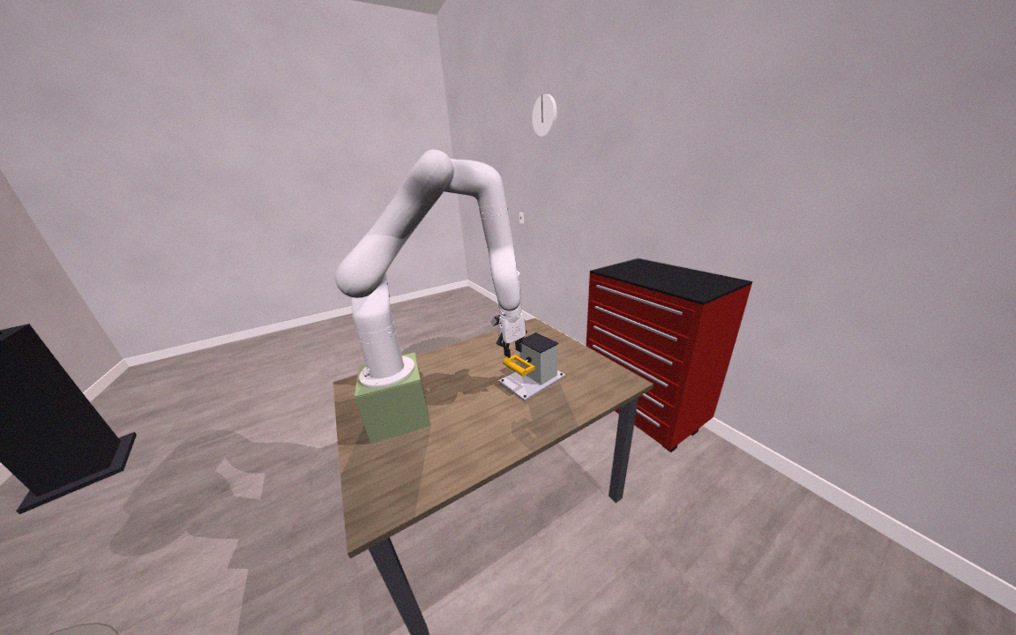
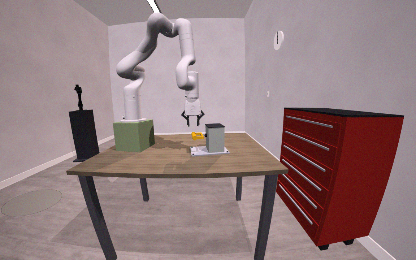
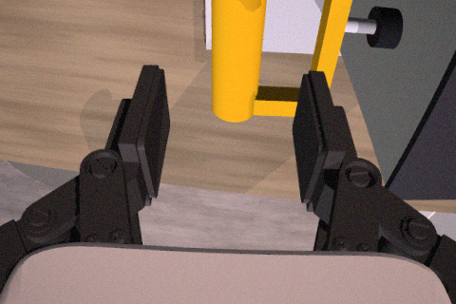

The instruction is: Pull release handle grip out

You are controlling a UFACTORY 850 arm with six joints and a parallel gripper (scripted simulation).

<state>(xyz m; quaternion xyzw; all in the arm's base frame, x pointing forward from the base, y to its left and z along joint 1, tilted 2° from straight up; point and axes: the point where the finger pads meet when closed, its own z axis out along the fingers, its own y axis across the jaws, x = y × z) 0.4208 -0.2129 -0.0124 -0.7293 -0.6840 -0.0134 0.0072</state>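
The release handle's yellow grip [image 3: 237,7] is a round level bar on a yellow frame. It sticks out from the grey housing [image 2: 215,137] on a white base plate [image 2: 209,151] on the table. The grip also shows in the top view [image 1: 519,364] and the exterior view [image 2: 196,135]. A thin rod with a black collar [image 3: 380,27] joins the frame to the housing. My gripper [image 3: 232,97] is open and empty. It points down and hovers a little above the bar, near the bar's end, with the fingers on either side of the bar's line. It also shows in the exterior view [image 2: 192,122].
My arm stands on a green block [image 2: 133,134] at the table's far left. A red drawer cabinet [image 2: 330,168] stands to the right of the table. A black stand [image 2: 83,134] is on the floor at the left.
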